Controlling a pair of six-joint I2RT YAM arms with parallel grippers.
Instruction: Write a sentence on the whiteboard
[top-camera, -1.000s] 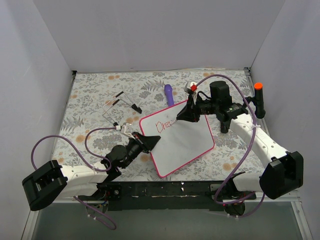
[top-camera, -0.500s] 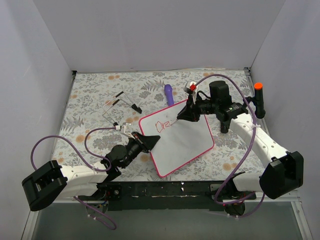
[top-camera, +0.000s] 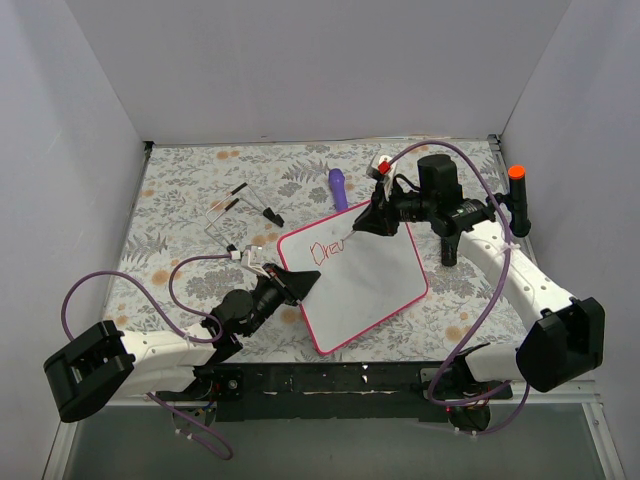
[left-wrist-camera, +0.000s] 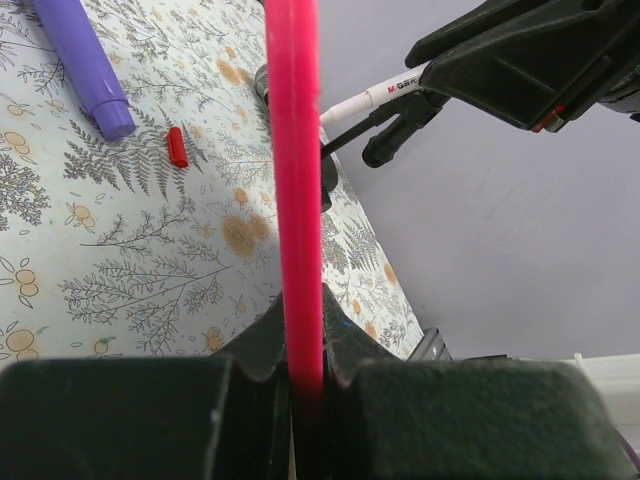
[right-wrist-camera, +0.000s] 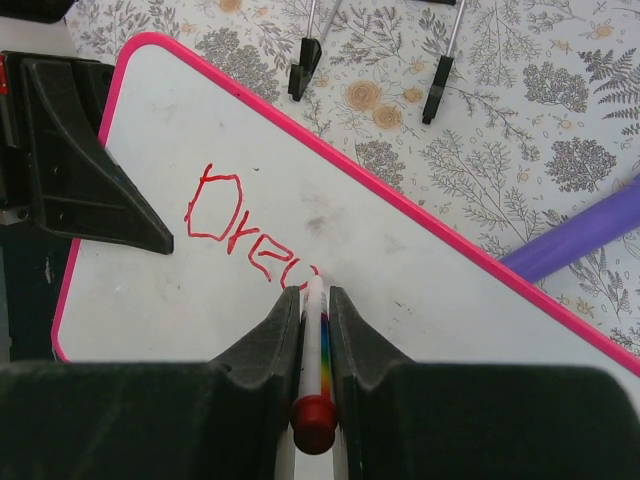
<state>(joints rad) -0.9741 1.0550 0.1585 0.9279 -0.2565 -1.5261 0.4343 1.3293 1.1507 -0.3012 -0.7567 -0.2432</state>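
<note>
Since a second ago the right gripper (top-camera: 372, 218) has crept a little along the whiteboard's (top-camera: 372, 290) far edge, and the sentence (top-camera: 325, 250) has gained a red stroke.

The whiteboard is held up over the flowered table (top-camera: 200, 180), turned askew, between the two grippers.

The right gripper is over the whiteboard's far corner, its fingers closed on a white marker (right-wrist-camera: 315, 335) with a red back end. The marker slants down to the white surface, and its tip sits at the end of the last stroke. So far the sentence reads "Dre" plus an unfinished fourth letter. It is in thin red just inside the pink frame, in the whiteboard's far-left part. In the right wrist view it runs from the left up to the marker tip.

The left gripper (top-camera: 298, 285) is at the whiteboard's left edge, nearer the arms than the sentence, with both fingers pressed on the pink frame. In the left wrist view the frame rises straight out from between the closed fingers.

A purple stick (top-camera: 338, 188) lies on the table just beyond the whiteboard's far edge, not touching it. A small red piece (left-wrist-camera: 177, 146) lies near the stick's end. A wire stand (top-camera: 240, 212) with black tips sits beyond the whiteboard's left side, apart from it.
</note>
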